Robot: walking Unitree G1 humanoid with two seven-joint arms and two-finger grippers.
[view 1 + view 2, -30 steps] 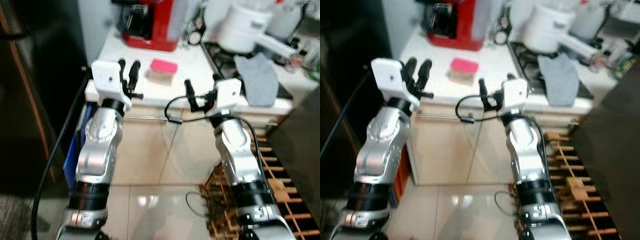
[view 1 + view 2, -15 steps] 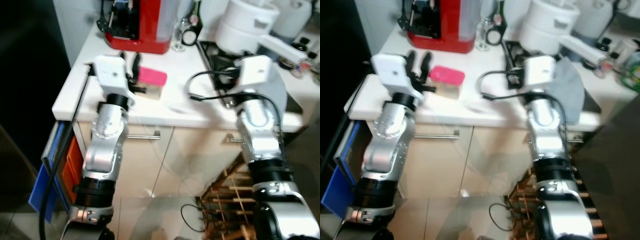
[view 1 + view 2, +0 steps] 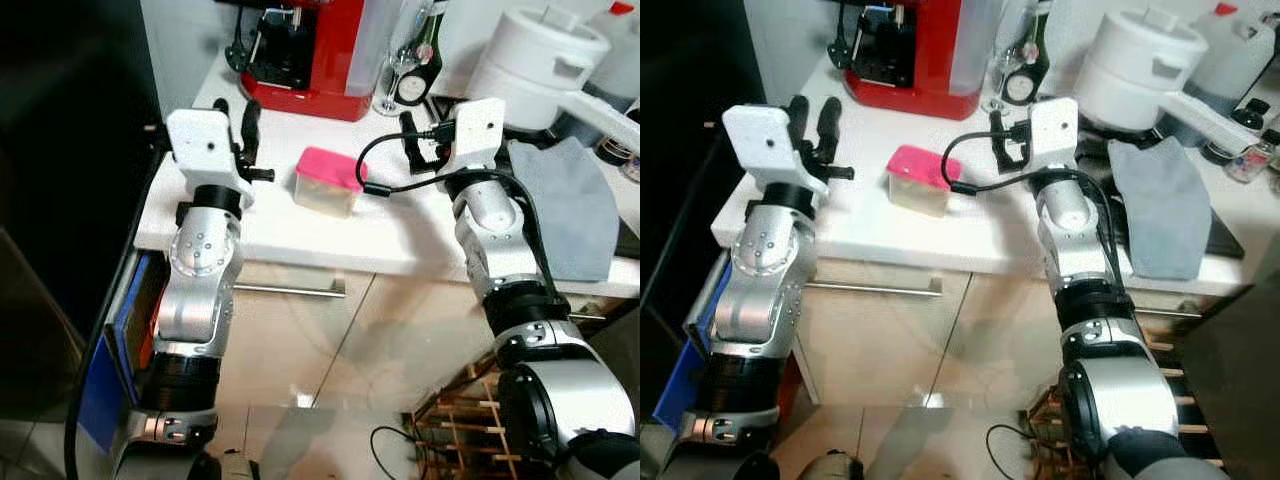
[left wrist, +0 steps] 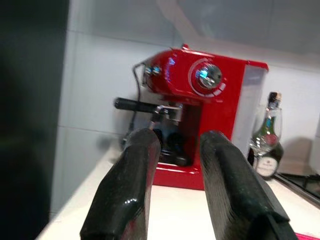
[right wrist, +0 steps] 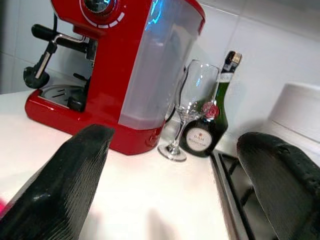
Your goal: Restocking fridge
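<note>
One clear plastic box with a pink lid [image 3: 329, 182] sits on the white counter [image 3: 300, 235], between the two grippers and touching neither. The left gripper [image 3: 232, 120] hovers just beside the box, its two black fingers [image 4: 125, 190] a narrow gap apart, holding nothing. The right gripper [image 5: 175, 195] is spread wide and empty. Behind stand one red espresso machine [image 5: 120, 65], one wine glass [image 5: 192, 100] and one dark bottle [image 5: 207, 125]. One grey cloth [image 3: 1160, 205] lies on the hob.
</note>
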